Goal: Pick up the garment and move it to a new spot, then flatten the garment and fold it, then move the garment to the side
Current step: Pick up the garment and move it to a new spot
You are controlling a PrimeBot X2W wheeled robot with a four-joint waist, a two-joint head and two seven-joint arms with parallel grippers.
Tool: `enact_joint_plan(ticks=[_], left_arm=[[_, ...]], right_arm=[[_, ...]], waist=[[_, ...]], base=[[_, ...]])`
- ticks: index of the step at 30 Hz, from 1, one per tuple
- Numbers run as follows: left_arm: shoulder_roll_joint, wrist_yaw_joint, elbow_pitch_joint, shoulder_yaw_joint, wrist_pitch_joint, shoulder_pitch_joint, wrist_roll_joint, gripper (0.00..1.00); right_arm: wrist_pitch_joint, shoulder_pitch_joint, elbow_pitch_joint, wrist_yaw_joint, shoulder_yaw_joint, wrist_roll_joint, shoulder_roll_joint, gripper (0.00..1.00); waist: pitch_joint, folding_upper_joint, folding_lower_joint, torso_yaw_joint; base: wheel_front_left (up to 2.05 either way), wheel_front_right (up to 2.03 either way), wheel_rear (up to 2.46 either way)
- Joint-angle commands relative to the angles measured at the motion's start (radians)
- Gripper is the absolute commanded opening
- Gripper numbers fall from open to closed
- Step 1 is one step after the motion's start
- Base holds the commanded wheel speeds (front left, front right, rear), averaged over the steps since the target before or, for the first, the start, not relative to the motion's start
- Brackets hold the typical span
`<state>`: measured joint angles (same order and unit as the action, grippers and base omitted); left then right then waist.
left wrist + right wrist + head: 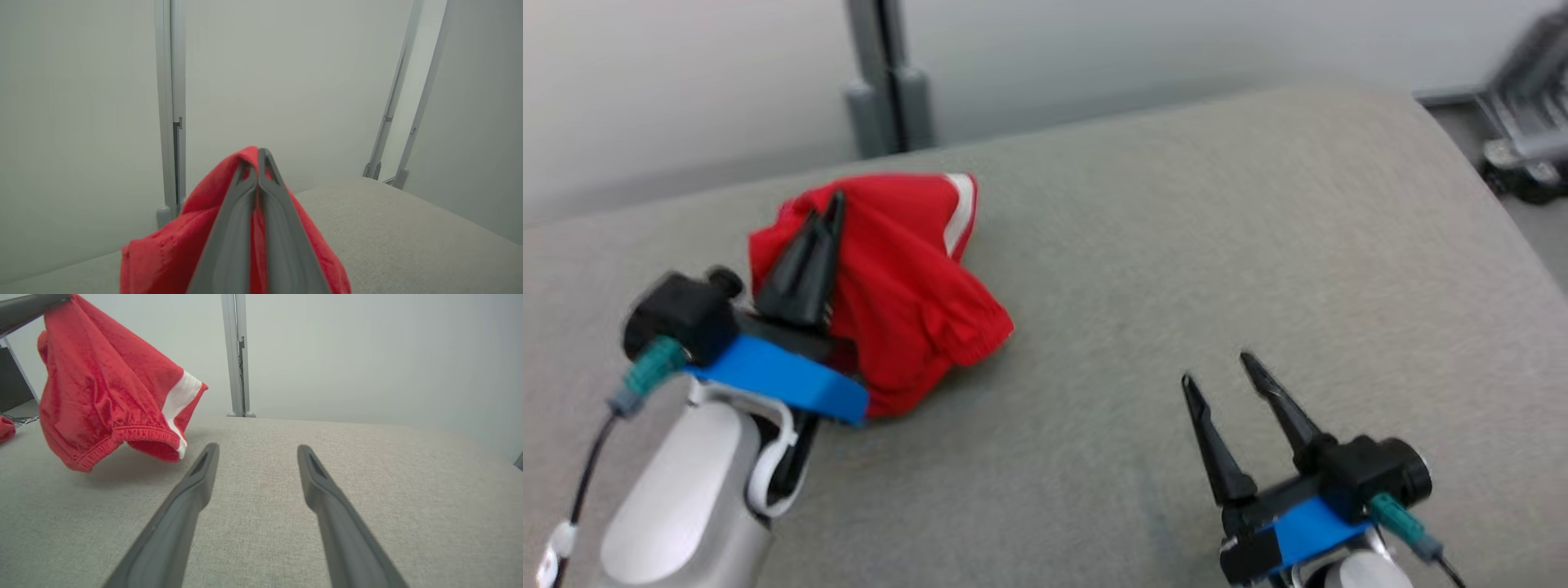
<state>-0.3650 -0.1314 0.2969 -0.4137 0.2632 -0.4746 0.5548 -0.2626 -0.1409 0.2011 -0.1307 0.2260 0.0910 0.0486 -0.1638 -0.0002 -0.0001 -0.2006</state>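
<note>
1. I'm looking at the left gripper with its fingers pinched fully together on a bunched ridge of the red garment. It's holding the garment up over the far left part of the table. In the right wrist view the garment is hanging clear of the grey top, with its shadow underneath.
2. What's bugging me is that the fingers are only biting a small ridge of fabric right at the tips. If I'm swinging that arm fast, the ridge could be sliding out and the garment dropping short of the new spot.
3. It's hanging as a crumpled lump, with the white stripe and the elastic hem dangling lowest. Lowering it like this, I'm probably landing it doubled over itself and making the flattening harder.
4. That hem is hanging near the top, so if I'm moving sideways without more height, I'm risking dragging and twisting it.
5. The right gripper is hovering low over the near right part of the table, fingers spread wide and gripping nothing. If I'm carrying the garment that way, it could be snagging on those fingers.
6. The far edge and the grey post are just behind the garment, so any drift backwards is risking a drop off the table.
</note>
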Motion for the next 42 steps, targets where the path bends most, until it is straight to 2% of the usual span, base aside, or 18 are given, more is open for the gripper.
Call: enact_joint_plan(ticks=[1, 7, 11, 12, 13, 14, 30, 39, 42], left_arm=[[0.009, 0.001, -0.007, -0.008, 0.002, 0.006, -0.005, 0.00], [0.045, 0.001, -0.022, -0.064, 0.002, 0.023, -0.023, 0.00], [0.049, 0.001, -0.002, -0.061, 0.002, 0.045, -0.048, 0.00], [0.049, 0.001, 0.006, -0.053, 0.002, 0.047, -0.054, 0.11], [0.052, 0.001, 0.014, -0.039, 0.002, 0.051, -0.054, 0.79], [0.057, 0.001, 0.025, -0.023, 0.002, 0.061, -0.052, 1.00], [0.097, 0.001, 0.136, 0.301, 0.002, 0.245, -0.156, 1.00], [0.162, 0.001, 0.136, 0.439, 0.002, 0.374, -0.219, 1.00], [0.190, 0.001, 0.125, 0.447, 0.002, 0.421, -0.250, 1.00]], right_arm=[[-0.003, 0.014, -0.010, 0.000, 0.011, 0.003, 0.003, 1.00], [-0.003, 0.034, -0.044, 0.000, 0.034, 0.014, 0.003, 1.00], [-0.003, 0.048, -0.064, 0.000, 0.042, 0.019, 0.003, 1.00], [-0.003, 0.050, -0.069, 0.000, 0.041, 0.020, 0.003, 1.00], [-0.003, 0.051, -0.073, 0.000, 0.037, 0.022, 0.003, 1.00], [-0.003, 0.054, -0.077, 0.000, 0.032, 0.025, 0.003, 1.00], [-0.004, 0.021, -0.011, 0.000, -0.013, 0.031, 0.003, 1.00], [-0.003, 0.039, 0.072, 0.000, -0.071, 0.030, 0.003, 1.00], [-0.003, 0.057, 0.099, 0.000, -0.101, 0.036, 0.004, 1.00]], waist=[[0.034, 0.0002, 0.0001, -0.068], [-0.001, 0.0002, 0.0001, -0.187], [-0.019, 0.0002, 0.0001, -0.219], [-0.022, 0.0002, 0.0001, -0.220], [-0.025, 0.0002, 0.0001, -0.217], [-0.026, 0.0002, 0.0001, -0.211], [0.041, 0.0002, 0.0001, 0.010], [0.111, 0.0002, 0.0001, 0.115], [0.140, 0.0002, 0.0001, 0.146]], base=[[0.00, 0.00, 0.00], [0.00, 0.00, 0.00], [0.00, 0.00, 0.00], [0.00, 0.00, 0.00], [0.00, 0.00, 0.00], [0.00, 0.00, 0.00], [0.00, 0.00, 0.00], [0.00, 0.00, 0.00], [0.00, 0.00, 0.00]])
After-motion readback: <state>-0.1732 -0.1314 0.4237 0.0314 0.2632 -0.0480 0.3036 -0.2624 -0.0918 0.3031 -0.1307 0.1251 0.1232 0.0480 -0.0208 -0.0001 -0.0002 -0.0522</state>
